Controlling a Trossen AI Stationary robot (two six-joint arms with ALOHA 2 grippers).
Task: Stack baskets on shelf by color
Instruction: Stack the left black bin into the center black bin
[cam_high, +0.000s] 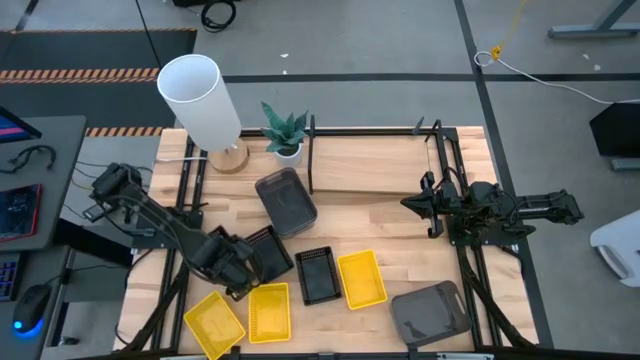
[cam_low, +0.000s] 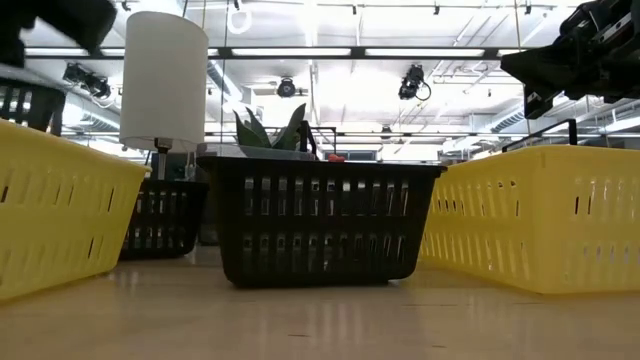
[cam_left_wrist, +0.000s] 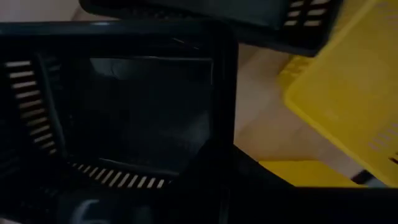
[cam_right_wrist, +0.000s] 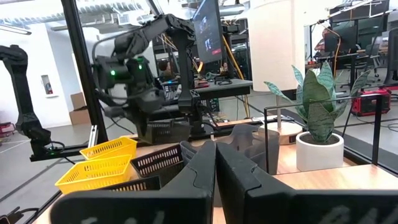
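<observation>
Left gripper (cam_high: 243, 262) is clamped tight on the rim of a black basket (cam_high: 266, 252), which is held up in the air under the left arm. Right gripper (cam_high: 413, 203), jaws together and holding nothing, hovers over the shelf (cam_high: 370, 165), far from that held basket

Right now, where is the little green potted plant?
In the high view, the spiky green plant in its white pot stands at the table's far edge, between the white cylinder lamp and the wooden shelf.
</observation>
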